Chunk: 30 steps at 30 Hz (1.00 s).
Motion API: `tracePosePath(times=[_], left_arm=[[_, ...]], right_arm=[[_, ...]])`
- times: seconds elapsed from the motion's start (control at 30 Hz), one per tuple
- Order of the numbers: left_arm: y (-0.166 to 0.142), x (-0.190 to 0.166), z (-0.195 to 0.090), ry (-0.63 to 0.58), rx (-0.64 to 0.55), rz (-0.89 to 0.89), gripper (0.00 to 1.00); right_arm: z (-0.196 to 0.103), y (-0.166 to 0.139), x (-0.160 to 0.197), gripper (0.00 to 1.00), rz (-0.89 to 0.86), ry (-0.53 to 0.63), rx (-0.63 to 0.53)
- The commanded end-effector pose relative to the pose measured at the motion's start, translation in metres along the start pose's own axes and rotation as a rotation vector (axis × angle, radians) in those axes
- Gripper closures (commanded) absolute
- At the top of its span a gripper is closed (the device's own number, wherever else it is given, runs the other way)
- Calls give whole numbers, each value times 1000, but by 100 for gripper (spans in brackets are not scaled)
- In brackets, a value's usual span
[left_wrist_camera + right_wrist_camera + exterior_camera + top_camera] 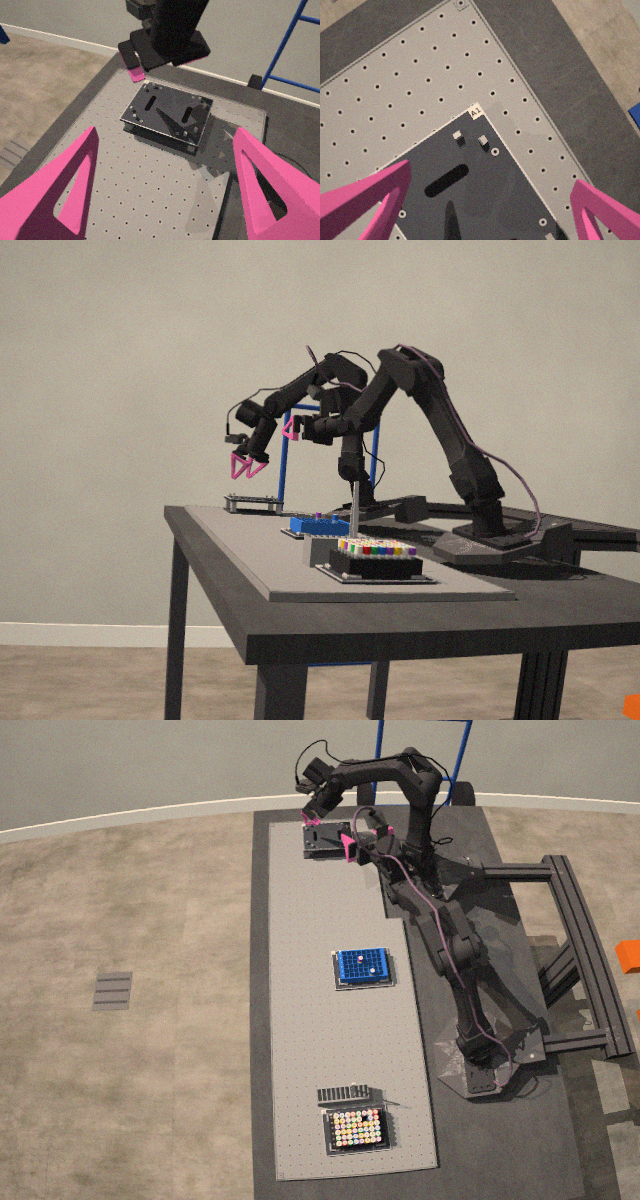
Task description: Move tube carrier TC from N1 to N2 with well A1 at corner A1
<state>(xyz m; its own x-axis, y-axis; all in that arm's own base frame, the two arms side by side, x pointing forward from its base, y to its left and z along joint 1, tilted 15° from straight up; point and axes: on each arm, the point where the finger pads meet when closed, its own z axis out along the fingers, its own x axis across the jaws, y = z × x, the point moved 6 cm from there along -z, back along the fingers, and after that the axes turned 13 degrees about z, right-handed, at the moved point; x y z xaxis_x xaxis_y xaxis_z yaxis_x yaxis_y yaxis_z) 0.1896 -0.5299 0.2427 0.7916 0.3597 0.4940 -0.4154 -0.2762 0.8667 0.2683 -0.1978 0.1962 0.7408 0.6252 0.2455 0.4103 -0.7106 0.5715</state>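
The blue tube carrier TC (361, 965) sits in nest N1 at the middle of the plate, with two vials standing in it; it also shows in the side view (319, 525). The raised nest N2 (325, 837) is a dark plate on posts at the far end and carries nothing. My right gripper (310, 816) hovers open above N2's far edge; its view shows the corner label A1 (475, 113) on N2 (480, 185). My left gripper (352, 848) is open and empty in the air beside N2, looking at N2 (167, 116) from a distance.
The black vial rack R1 (355, 1128) with several coloured vials stands at the near end. The ribbed holder H1 (343, 1093) with the forceps stands just behind it. The left arm's links stretch along the plate's edge past TC.
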Motion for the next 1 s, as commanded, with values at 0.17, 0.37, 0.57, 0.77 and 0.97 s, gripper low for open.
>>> tracePosePath(times=[0.17,0.37,0.57,0.77,0.97], left_arm=[[27,12,-11,67,-50,-41,0],[20,16,-59,89,55,-44,0],[5,12,-108,91,170,-31,0],[2,17,-185,116,294,-10,0],[9,26,-259,168,376,11,0]], right_arm=[[-11,-7,13,0,-84,46,-18],[-29,-57,32,0,-228,69,10],[-46,-97,53,0,-331,111,16],[-65,-143,81,0,-475,173,9],[-79,-180,115,0,-612,253,2]])
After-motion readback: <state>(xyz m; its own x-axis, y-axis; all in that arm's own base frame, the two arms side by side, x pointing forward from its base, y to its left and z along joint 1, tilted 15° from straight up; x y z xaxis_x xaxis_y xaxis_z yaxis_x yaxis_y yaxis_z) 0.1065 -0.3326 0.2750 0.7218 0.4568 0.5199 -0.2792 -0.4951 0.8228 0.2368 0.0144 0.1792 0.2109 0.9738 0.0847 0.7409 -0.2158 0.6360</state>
